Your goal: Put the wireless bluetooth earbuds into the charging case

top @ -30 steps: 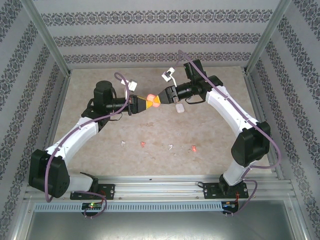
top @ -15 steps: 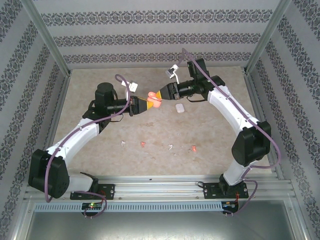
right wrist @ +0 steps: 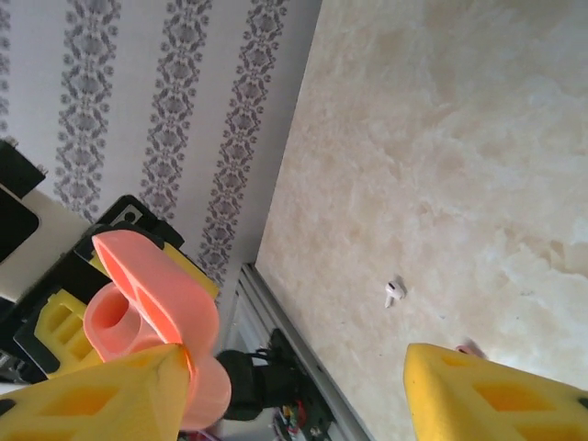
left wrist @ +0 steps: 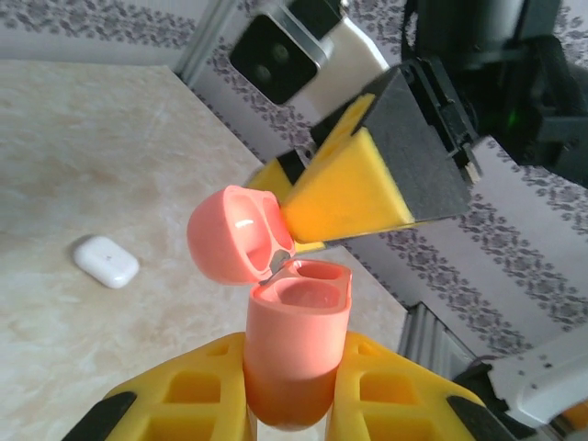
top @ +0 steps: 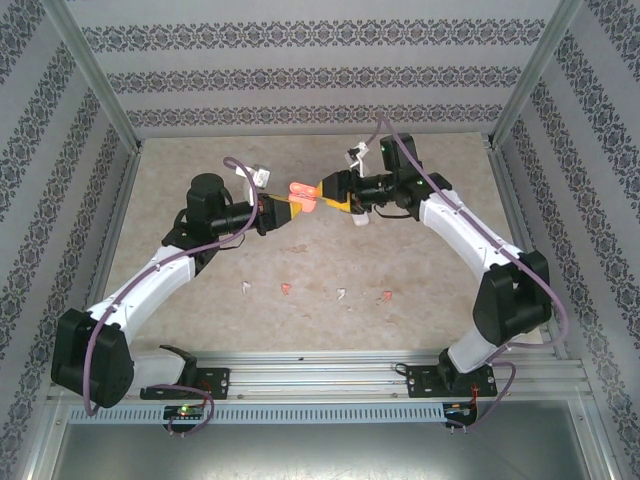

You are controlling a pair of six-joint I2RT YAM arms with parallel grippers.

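While my left gripper [top: 283, 208] is clamping the lower body of the salmon-pink charging case [left wrist: 294, 354], I am holding that case upright in the air above the table [top: 200, 320]. Its lid [left wrist: 230, 234] is hanging open toward ten o'clock in the left wrist view, and its two sockets are showing.

My right gripper [right wrist: 294, 386] is opening, its fingers well apart, gripping nothing. One yellow finger [left wrist: 349, 188] is sitting just beside the lid at its three o'clock; I cannot tell whether they are touching.

A white case [left wrist: 106, 261] is lying on the table at four o'clock from the pink one in the top view.

Toward six o'clock in the top view, well apart from both grippers, four earbuds are lying in a row, running from nine to three: a white earbud [top: 246, 287], a pink earbud [top: 287, 288], a second white earbud [top: 341, 294] and a second pink earbud [top: 387, 296].
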